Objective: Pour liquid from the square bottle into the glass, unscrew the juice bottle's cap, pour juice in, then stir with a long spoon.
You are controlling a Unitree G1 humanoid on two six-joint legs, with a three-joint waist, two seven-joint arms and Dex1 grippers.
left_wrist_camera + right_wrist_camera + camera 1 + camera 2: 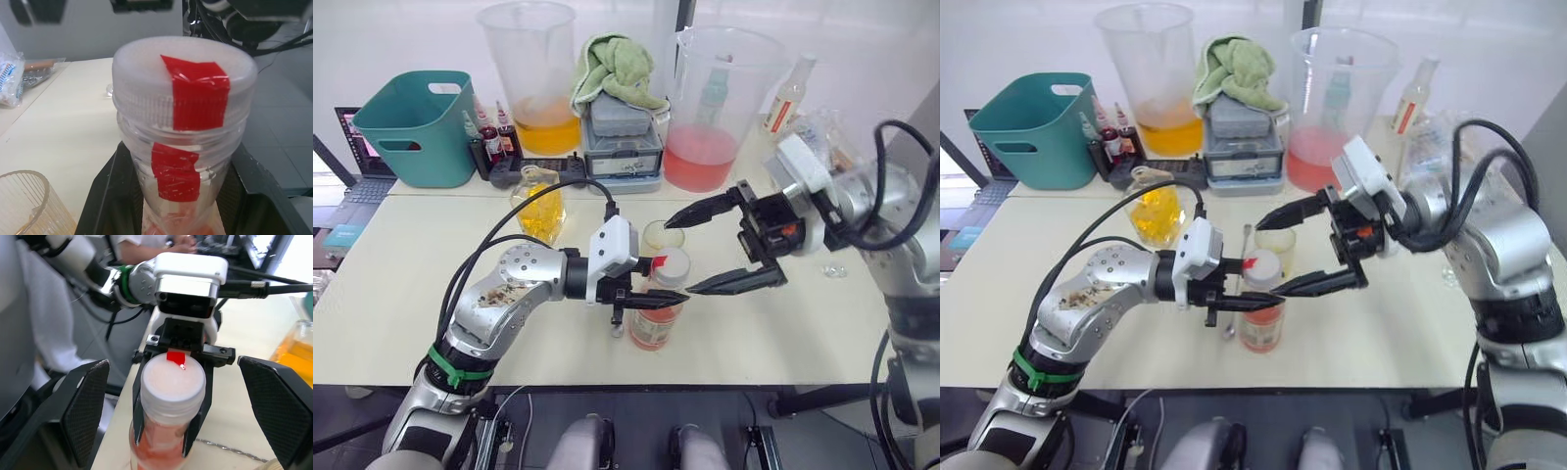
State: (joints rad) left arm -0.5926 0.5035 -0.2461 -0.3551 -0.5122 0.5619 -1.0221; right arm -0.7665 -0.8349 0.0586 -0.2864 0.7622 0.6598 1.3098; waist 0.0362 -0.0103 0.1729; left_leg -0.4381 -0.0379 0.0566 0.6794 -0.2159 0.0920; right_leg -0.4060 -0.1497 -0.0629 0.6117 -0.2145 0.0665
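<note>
Left eye view, from the left: a teal tub (414,125) with rounded corners stands at ten o'clock on the pale table (391,294), dye vials (493,137) beside it. At eleven o'clock a tall clear jug (530,73) holds orange liquid. In front of it the square bottle (539,204), clear glass, holds yellow liquid. A crumpled green towel (612,69) lies on stacked grey boxes (622,142) at twelve o'clock.

Near the table's middle the left gripper (651,299) is clenched on the neck of the juice bottle (658,315), a clear ribbed plastic bottle with reddish juice. Its frosted white cap (183,81), ridged round the rim, is still on, and a strip of glossy red tape (195,93) runs over cap and neck. The glass (662,235), fluted and clear, stands just behind the bottle; what is in it is hard to tell. A thin metal spoon (1237,284) lies flat beside the bottle.

At one o'clock a second jug (720,103) holds pink liquid. The right gripper (710,253) hangs spread wide, its textured black fingers (85,406) either side of the cap, clear of it.
</note>
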